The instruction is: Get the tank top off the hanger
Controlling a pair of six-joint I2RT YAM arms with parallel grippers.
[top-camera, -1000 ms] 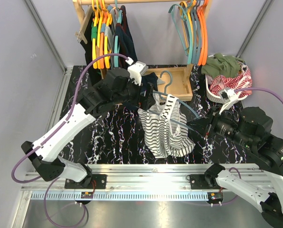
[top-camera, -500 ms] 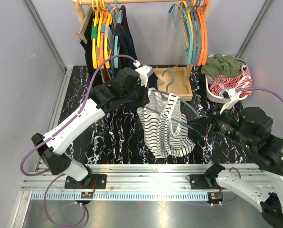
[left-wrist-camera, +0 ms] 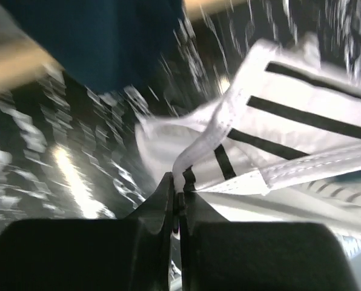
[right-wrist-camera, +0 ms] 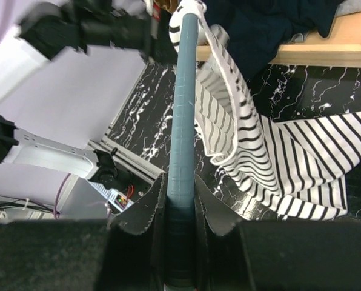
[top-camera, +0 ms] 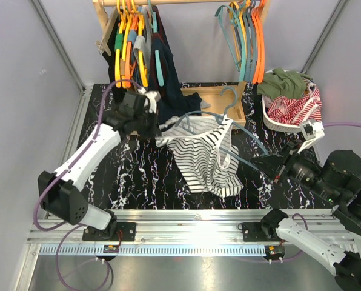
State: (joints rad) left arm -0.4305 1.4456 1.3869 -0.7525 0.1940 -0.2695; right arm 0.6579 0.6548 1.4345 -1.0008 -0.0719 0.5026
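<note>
Pinching a strap of the tank top (top-camera: pixel 205 160) tight in the left pincer (left-wrist-camera: pixel 179 195); clamping the hanger (right-wrist-camera: pixel 183 121) in the right pincer (right-wrist-camera: pixel 182 203). Strung between both above the worktop (top-camera: pixel 138 176), along the hanger, straight ahead of the right. Probably needs pulling off the far tip.

- L. gripper (top-camera: pixel 158 125): was just in front of wooden base (top-camera: pixel 214 104); now by base's left part, arm swung left.
- Tank top (top-camera: pixel 205 160): was bunched, hanging narrow in front of base; now pulled wide to the left, strap (left-wrist-camera: pixel 211 130) drawn taut toward l. gripper.
- Hanger (top-camera: pixel 253 140): hook shifted right, now over base's right half; more of bar bared.
- R. gripper (top-camera: pixel 278 174): drawn back, farther right of base.
- Dark clothes (top-camera: pixel 167 85): swung, now spread down to base's left part.
</note>
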